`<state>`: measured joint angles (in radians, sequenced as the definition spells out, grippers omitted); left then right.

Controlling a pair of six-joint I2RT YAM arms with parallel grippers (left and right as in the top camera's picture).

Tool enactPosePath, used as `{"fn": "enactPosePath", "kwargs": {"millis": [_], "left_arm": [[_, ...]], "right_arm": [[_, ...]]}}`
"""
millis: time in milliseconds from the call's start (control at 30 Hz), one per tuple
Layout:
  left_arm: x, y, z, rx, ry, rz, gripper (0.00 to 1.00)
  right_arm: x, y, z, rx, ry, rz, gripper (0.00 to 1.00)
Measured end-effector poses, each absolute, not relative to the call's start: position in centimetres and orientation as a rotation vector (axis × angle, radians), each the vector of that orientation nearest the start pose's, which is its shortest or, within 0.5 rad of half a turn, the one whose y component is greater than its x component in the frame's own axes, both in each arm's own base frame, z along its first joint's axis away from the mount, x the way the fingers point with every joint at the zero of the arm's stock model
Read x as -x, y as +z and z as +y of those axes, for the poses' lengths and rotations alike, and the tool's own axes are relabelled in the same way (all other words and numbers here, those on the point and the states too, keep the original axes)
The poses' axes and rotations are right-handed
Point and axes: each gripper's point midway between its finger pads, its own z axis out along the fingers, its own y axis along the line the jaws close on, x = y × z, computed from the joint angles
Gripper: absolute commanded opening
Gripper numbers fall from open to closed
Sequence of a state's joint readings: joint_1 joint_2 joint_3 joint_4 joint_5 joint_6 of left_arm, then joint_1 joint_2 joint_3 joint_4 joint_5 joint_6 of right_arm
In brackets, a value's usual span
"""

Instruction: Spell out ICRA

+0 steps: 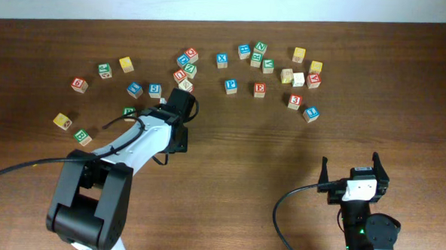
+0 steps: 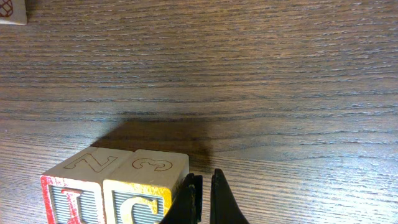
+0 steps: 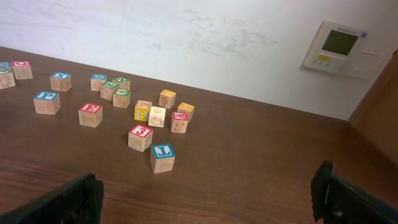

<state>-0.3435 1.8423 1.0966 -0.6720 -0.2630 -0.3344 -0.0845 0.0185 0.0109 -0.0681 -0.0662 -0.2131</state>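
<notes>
In the left wrist view the red-printed I cube and the yellow-faced C cube stand side by side, touching, at the lower left. My left gripper is shut and empty, with its fingers right against the C cube's right side. From overhead the left gripper covers both cubes. A red-printed cube that looks like the A lies in the far right cluster. I cannot read which green cube is the R. My right gripper stands open over bare table, holding nothing.
Several loose cubes lie across the far half of the table, among them a red E, a red 3 and a blue L. More cubes lie to the left of the arm, such as a yellow one.
</notes>
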Motion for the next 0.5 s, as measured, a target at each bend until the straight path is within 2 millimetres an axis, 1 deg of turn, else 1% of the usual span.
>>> {"fn": "enactPosePath", "kwargs": {"millis": [233, 500], "left_arm": [[-34.36, 0.85, -7.62, 0.016, 0.279, 2.895, 0.00], [-34.31, 0.70, -8.36, 0.013, 0.218, 2.907, 0.00]], "right_arm": [[-24.64, 15.79, -0.95, 0.156, -0.173, 1.642, 0.98], [-24.64, 15.79, -0.95, 0.156, -0.173, 1.642, 0.98]]}}
